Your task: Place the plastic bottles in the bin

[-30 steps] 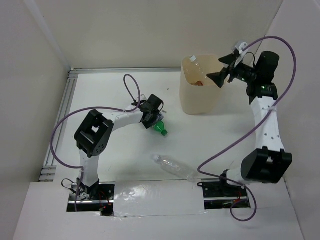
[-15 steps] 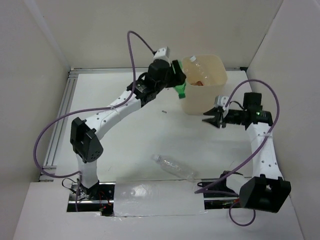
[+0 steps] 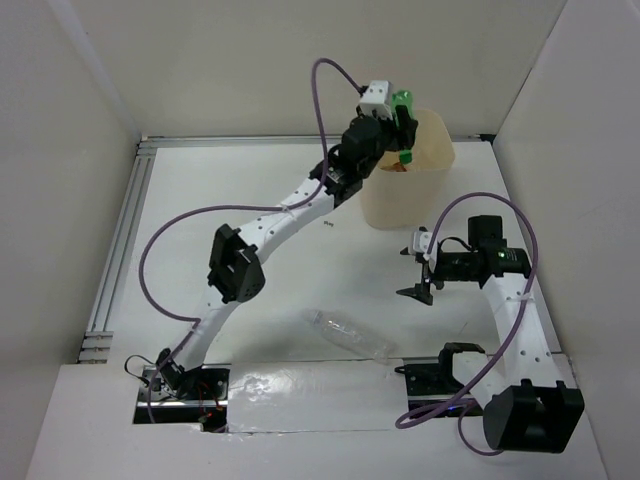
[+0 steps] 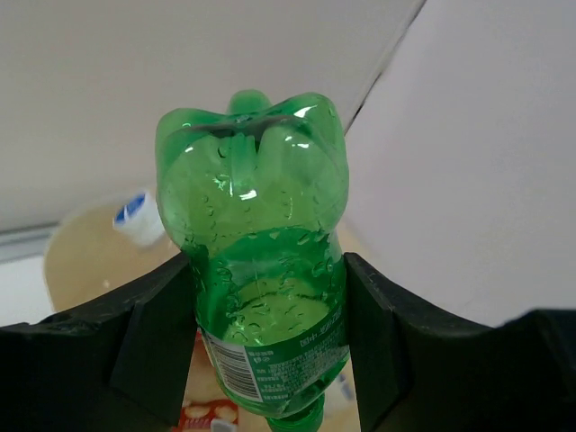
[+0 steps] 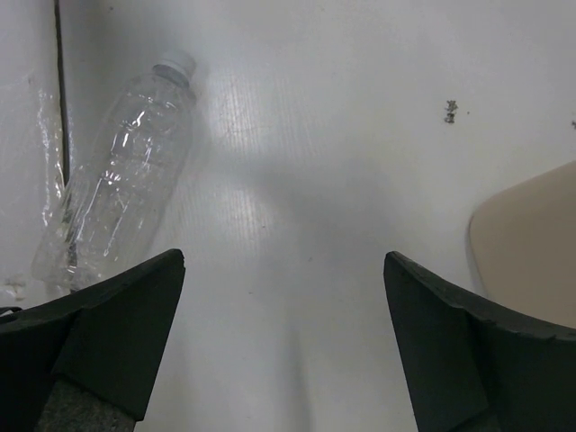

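Observation:
My left gripper [image 3: 399,127] is shut on the green plastic bottle [image 3: 403,99], which it holds cap-down over the near-left rim of the beige bin [image 3: 402,205]. In the left wrist view the green bottle [image 4: 255,207] fills the gap between both fingers [image 4: 153,342], with the bin's inside [image 4: 81,261] below it. A white-capped clear bottle [image 4: 137,216] and a red-labelled one [image 4: 202,416] lie in there. A larger clear bottle [image 3: 350,337] lies on the table near the front. My right gripper [image 3: 412,275] hangs open and empty over the table, up and to the right of that clear bottle [image 5: 126,193].
White walls close in the table on the left, back and right. A metal rail [image 3: 120,240] runs along the left edge. Purple cables loop over both arms. A corner of the bin [image 5: 531,243] shows at the right of the right wrist view.
The left arm carried the green bottle from the table up to the bin's rim. The right arm swung from over the bin down toward the front of the table, its jaws open again.

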{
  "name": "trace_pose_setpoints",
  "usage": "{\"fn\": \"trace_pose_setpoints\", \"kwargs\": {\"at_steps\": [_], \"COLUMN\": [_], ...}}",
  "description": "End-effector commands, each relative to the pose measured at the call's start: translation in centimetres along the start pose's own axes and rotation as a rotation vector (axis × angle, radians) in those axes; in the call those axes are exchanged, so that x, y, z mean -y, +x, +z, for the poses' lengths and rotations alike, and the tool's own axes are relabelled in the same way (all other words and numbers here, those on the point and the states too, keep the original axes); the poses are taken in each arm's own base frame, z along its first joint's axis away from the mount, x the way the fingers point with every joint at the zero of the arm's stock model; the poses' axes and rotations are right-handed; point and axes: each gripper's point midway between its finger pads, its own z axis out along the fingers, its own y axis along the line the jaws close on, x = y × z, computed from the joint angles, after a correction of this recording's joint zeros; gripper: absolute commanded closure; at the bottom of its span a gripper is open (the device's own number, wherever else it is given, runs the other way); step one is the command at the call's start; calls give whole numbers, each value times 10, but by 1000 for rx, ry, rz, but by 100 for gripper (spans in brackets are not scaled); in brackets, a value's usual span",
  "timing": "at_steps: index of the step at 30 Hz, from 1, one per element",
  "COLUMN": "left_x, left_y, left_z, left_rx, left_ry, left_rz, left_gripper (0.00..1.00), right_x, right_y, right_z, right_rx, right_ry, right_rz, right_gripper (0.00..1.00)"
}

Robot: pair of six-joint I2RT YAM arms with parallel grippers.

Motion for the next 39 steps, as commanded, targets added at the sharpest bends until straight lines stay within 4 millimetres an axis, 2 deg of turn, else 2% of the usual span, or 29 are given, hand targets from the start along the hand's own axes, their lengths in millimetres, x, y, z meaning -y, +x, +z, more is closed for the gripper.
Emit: {"fn": "trace_pose_setpoints", "kwargs": {"at_steps": [1,2,4,5,6,7,10,11,12,13,14,15,16,17,18,21,22,23,24,25,26,27,28,29,31,33,35,37,39], "left_x": [-1,-5,-2,0,6,9,18,26,14,9,13,-24,-22,-27,-50,-92,-105,-118,-129,-140,-146,-157,-164,-165,-173,-173,-176,-175,-175], "left_y": [-12,-3,-11,-18,-37,-45,-75,-112,-100,-106,-153,-111,-117,-114,-109,-91,-83,-72,-67,-64,-56,-46,-30,-37,-24,-28,-22,-22,-19], "left_z": [3,4,2,0,-3,-6,-19,-36,-41,-51,-83,-111,-111,-129,-167,-225,-258,-276,-292,-319,-334,-359,-365,-379,-397,-405,-409,-409,-408], "left_rx": [92,73,89,98,132,140,177,228,196,194,255,160,183,174,152,92,70,26,9,14,-3,-25,-63,-46,-79,-70,-90,-86,-89], "left_ry": [-52,-58,-53,-51,-39,-28,-8,6,-31,-52,-57,-146,-140,-151,-204,-321,-341,-373,-406,-444,-462,-500,-527,-526,-558,-560,-572,-572,-575], "left_rz": [73,80,89,94,82,93,116,111,148,161,137,189,179,181,193,177,173,180,176,127,116,88,98,67,61,51,76,70,67], "left_gripper": [31,15,9,0,0,0,0,0,0,0,0,0,0,0,0,0,0,0,0,0,0,0,0,0,0,0,0,0,0], "right_x": [-6,-4,-8,-8,-13,-11,-27,-35,-53,-55,-61,-72,-65,-60,-63,-58,-68,-65,-62,-70,-69,-75,-76,-77,-81,-80,-80,-85,-83], "right_y": [-6,-8,-11,-14,-18,-22,-34,-34,-33,-37,-35,-39,-41,-40,-31,-24,-18,-16,-3,7,10,23,27,30,44,55,73,89,96], "right_z": [-2,-3,-1,0,5,7,26,32,44,53,62,76,81,88,98,117,127,136,142,153,160,168,174,178,185,189,190,185,183], "right_rx": [3,4,17,34,53,59,76,64,37,36,16,-22,3,-16,-74,-142,-175,-182,-239,-296,-317,-389,-407,-429,-503,-551,-623,-696,-732], "right_ry": [1,6,-6,-7,-43,-53,-185,-231,-324,-349,-375,-394,-373,-354,-344,-289,-300,-275,-218,-217,-208,-197,-195,-192,-166,-133,-101,-94,-85], "right_rz": [-8,-16,8,33,51,56,135,162,188,167,178,277,240,273,358,379,379,372,380,420,409,432,422,410,361,337,303,294,282], "right_gripper": [0,0,0,0,0,0,0,0,5,7,8,8,8,8,8,3,1,1,1,1,1,1,1,1,1,1,1,10,29]}}
